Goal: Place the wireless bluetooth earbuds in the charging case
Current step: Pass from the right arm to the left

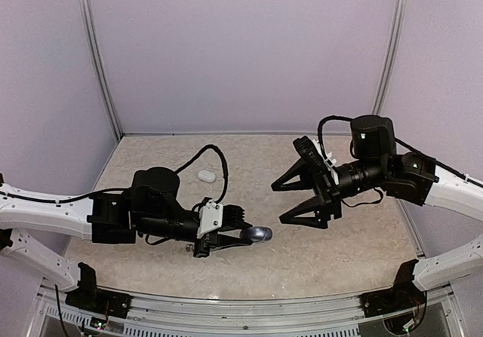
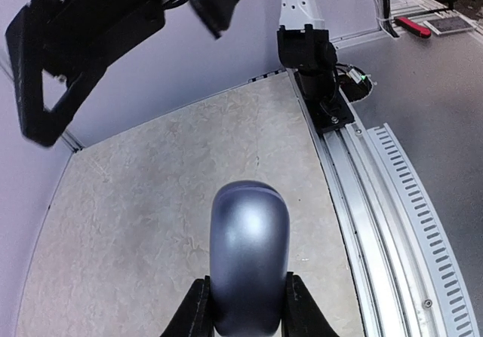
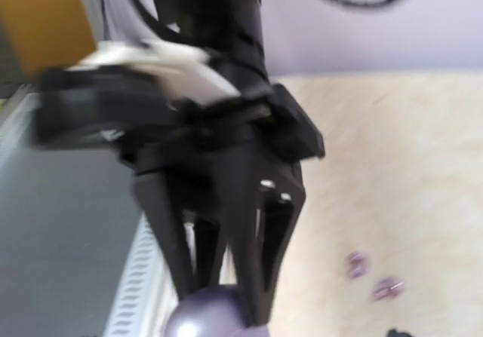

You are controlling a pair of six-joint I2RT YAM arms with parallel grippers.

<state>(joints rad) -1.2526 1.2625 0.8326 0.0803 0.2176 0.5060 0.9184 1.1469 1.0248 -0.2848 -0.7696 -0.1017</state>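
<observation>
Charging case [image 2: 249,254] sits clamped in the left gripper [image 2: 247,310].

A beige marbled table [image 1: 302,254] is enclosed by lilac walls [image 1: 241,50] joined at slim metal posts [image 1: 98,58]. An aluminium rail [image 2: 358,201] is laid along the near edge, with a slotted white strip [image 2: 421,209] beside it. Beyond the rail, a red-handled tool [image 2: 411,26] is seen on a grey floor [image 2: 438,88]. A blurred orange panel [image 3: 41,20] is seen at the upper left of the right wrist view.
</observation>
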